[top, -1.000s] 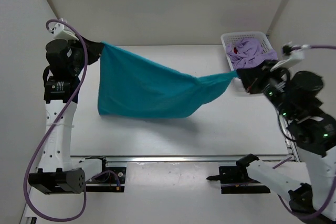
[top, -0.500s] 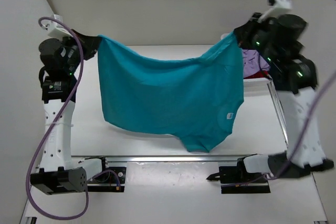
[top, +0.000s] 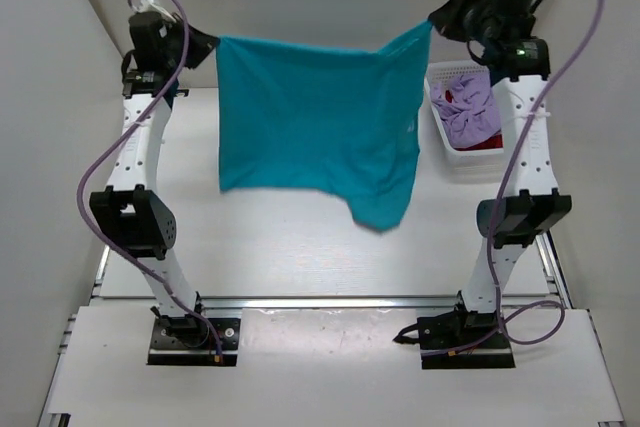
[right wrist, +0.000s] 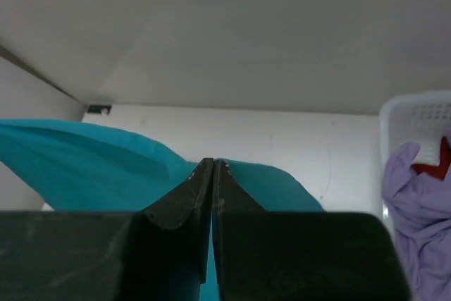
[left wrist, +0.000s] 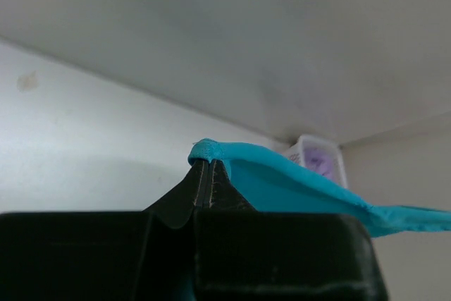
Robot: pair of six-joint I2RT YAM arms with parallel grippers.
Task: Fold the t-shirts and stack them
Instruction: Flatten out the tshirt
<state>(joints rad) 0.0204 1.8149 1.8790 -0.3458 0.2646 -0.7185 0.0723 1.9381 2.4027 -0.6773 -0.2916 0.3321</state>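
Note:
The teal t-shirt (top: 320,117) hangs spread high above the table, stretched between both raised arms. My left gripper (top: 214,42) is shut on its upper left corner; in the left wrist view the teal cloth (left wrist: 282,181) wraps over my left gripper (left wrist: 209,162). My right gripper (top: 432,21) is shut on the upper right corner, and the teal cloth (right wrist: 84,167) shows behind my right gripper (right wrist: 213,162). The lavender t-shirt (top: 468,112) and the deep red t-shirt (top: 488,143) lie crumpled in the basket.
The white mesh basket (top: 443,152) stands at the table's right edge, under the right arm. Its rim (right wrist: 416,111) shows in the right wrist view. White walls enclose the table at the back and on both sides.
Both arms have moved toward the back of the table and sunk slightly, carrying the teal t-shirt along, still hanging high between them. Both grips have held.

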